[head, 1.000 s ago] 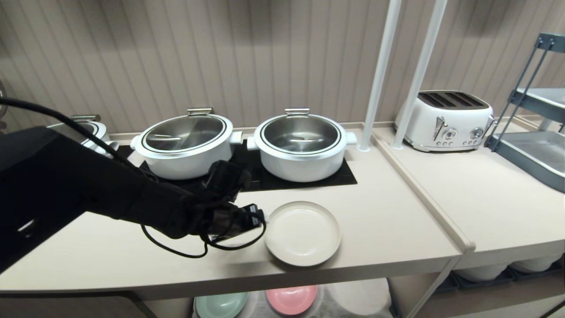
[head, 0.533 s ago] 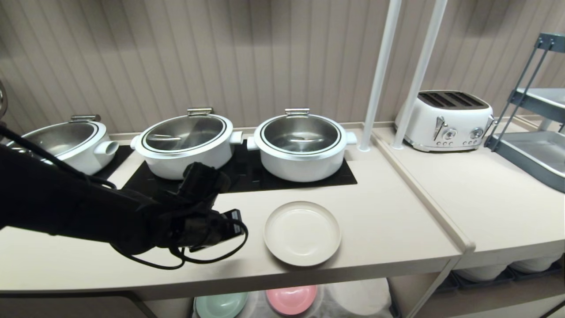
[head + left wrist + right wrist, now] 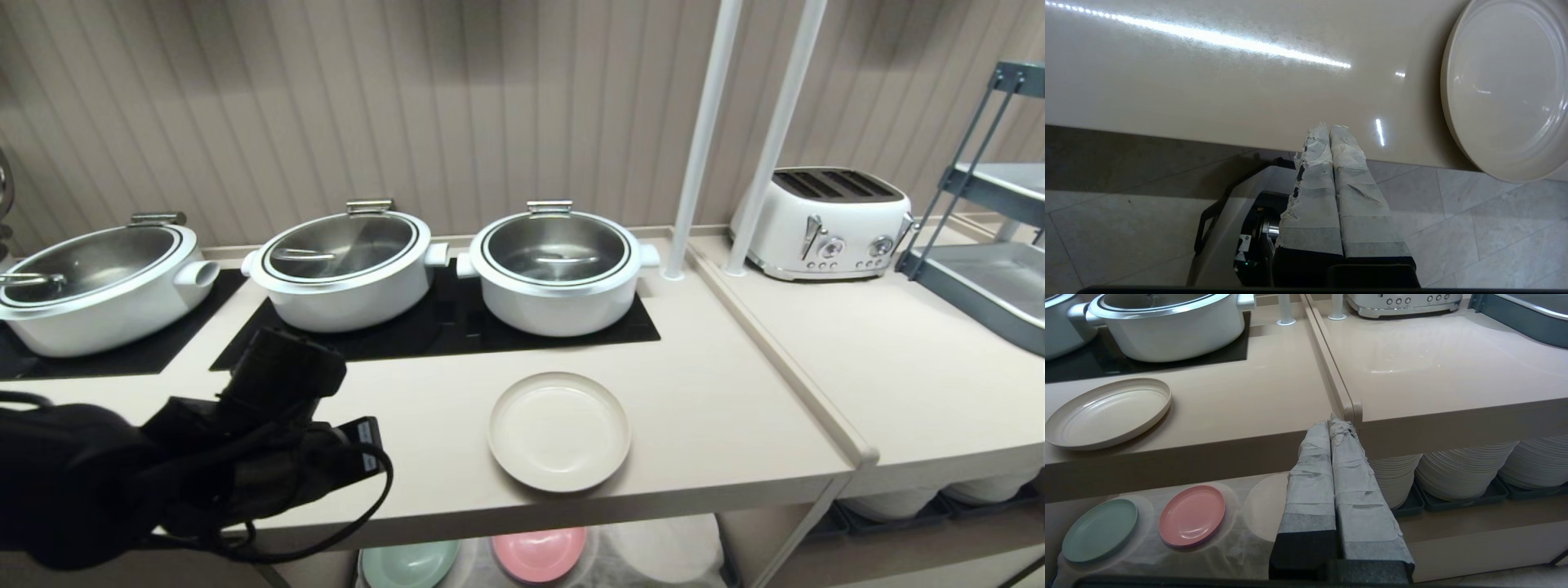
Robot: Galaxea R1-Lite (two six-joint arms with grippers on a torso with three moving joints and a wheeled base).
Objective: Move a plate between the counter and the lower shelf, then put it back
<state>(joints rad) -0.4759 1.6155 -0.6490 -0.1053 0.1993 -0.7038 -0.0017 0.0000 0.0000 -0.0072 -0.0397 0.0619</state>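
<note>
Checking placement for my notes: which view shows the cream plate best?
The head view: the plate is whole, flat on the counter near its front edge. The right wrist view shows it whole but obliquely; the left wrist view crops it.

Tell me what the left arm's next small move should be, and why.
Probably pull clear and park. The plate lies flat on the counter, near its front edge, and the left gripper, shut and empty, sits apart from it at that edge. The lower shelf shows only a mint and a pink plate.
</note>
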